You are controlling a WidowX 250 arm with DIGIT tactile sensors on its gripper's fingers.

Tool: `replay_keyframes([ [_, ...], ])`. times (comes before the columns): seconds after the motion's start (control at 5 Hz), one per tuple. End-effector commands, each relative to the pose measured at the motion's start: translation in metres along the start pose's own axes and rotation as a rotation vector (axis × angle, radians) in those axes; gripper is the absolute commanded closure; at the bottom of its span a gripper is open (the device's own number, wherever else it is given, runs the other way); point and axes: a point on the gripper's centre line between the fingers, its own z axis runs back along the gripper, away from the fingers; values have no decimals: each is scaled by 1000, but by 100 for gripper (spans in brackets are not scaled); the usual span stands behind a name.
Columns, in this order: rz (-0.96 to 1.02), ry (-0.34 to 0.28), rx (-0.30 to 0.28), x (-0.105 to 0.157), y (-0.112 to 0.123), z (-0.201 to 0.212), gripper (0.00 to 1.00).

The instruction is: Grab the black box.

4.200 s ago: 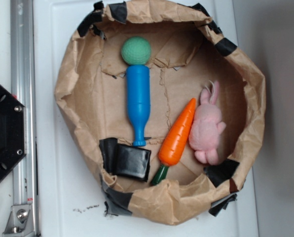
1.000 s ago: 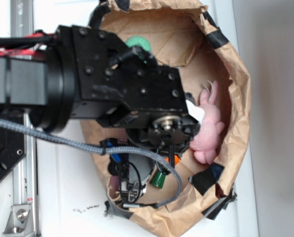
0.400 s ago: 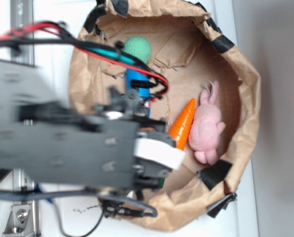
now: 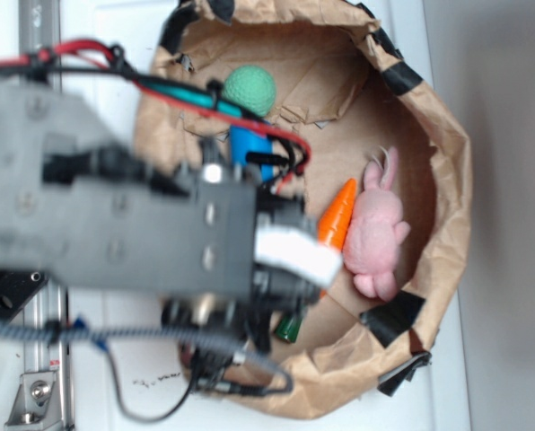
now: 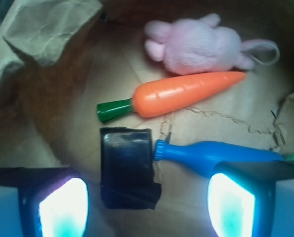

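In the wrist view the black box (image 5: 127,163), glossy and a bit squashed, lies on the brown paper floor of the bag. It sits between my gripper's (image 5: 148,206) two lit fingertips (image 5: 63,207), nearer the left one and touching neither. The gripper is open with nothing held. The blue bottle's neck (image 5: 186,152) touches the box's right side. In the exterior view my arm (image 4: 142,229) covers the bag's left half and hides the box and the fingers.
An orange carrot (image 5: 186,93) (image 4: 337,211) and a pink bunny (image 5: 201,44) (image 4: 375,233) lie beyond the box. A green ball (image 4: 251,88) tops the blue bottle (image 4: 249,144). The crumpled paper bag wall (image 4: 447,180) rings everything. A black hexagonal plate (image 4: 7,292) and metal rail (image 4: 36,27) stand left.
The arm, absent at first, has come over the bag's left side and covers the box. Since 0.4 s ago it has shifted slightly toward the image top.
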Motion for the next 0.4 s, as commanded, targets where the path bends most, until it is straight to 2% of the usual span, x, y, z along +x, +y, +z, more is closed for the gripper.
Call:
replay_keyframes([
  [0.0,108,-79,-49,2,41,24,0],
  [0.2,124,-37,-44,12,42,16,0],
])
